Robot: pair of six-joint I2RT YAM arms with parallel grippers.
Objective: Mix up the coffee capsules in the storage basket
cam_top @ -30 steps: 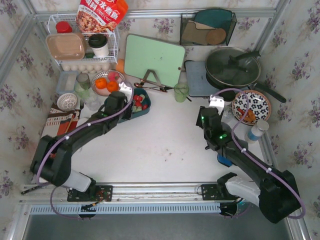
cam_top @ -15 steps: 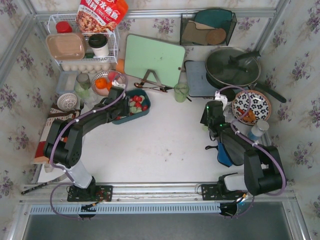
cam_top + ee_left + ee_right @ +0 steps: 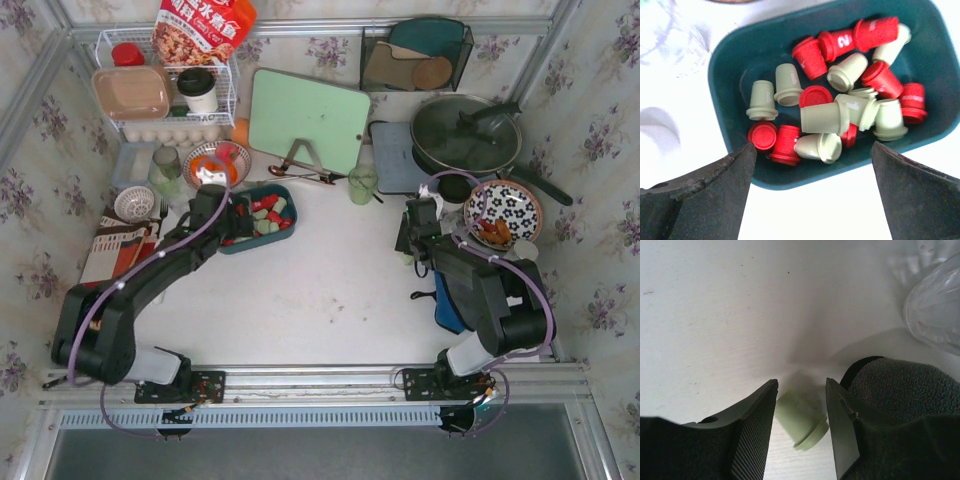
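I read a white "2" on one red coffee capsule point(image 3: 840, 42); the red packet point(image 3: 203, 28) carries Chinese characters too small to read.

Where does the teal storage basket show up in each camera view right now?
Top external: storage basket left of centre, just below the green cutting board.
Left wrist: it fills the upper middle.
Right wrist: not in it; only one green capsule on the table.
Shared landmark: the red and green coffee capsules inside it, in the top and left wrist views.
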